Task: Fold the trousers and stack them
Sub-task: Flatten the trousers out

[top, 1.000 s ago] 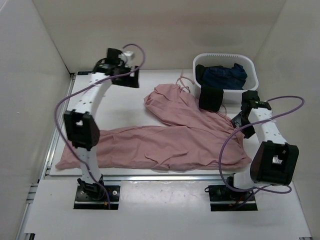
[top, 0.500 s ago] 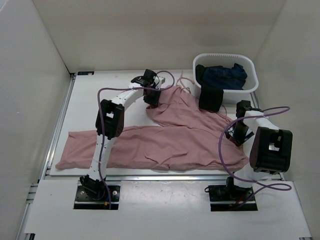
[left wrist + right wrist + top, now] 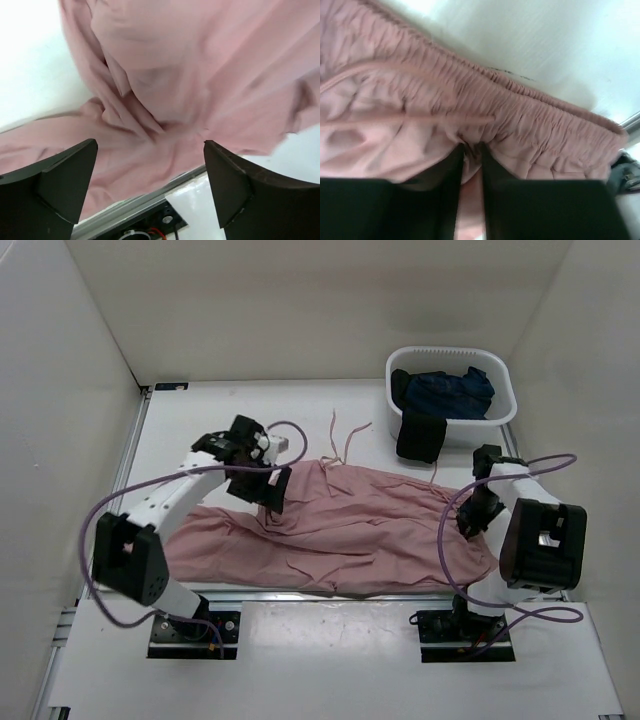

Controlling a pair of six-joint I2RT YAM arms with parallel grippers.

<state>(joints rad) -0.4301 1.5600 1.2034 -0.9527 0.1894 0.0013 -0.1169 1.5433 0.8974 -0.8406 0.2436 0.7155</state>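
The dusty-pink trousers (image 3: 350, 525) lie crumpled across the near half of the table, one leg laid over the other, with the thin drawstrings (image 3: 338, 436) trailing toward the back. My left gripper (image 3: 270, 495) hovers over the left part of the cloth. In the left wrist view the left gripper (image 3: 150, 145) has its jaws wide apart with nothing between them, and pink cloth (image 3: 190, 75) lies below. My right gripper (image 3: 470, 522) is at the right end of the trousers. In the right wrist view the right gripper (image 3: 471, 147) is pinched shut on cloth just under the gathered waistband (image 3: 520, 115).
A white basket (image 3: 500, 375) stands at the back right and holds a dark navy garment (image 3: 450, 390). A black cloth (image 3: 420, 435) hangs over its front wall. The table's metal front rail (image 3: 330, 595) runs just below the trousers. White walls enclose the left, back and right.
My left arm swung from the back left to the raised leg, brought it forward over the other leg and now stands open. The right gripper dropped to the waistband.
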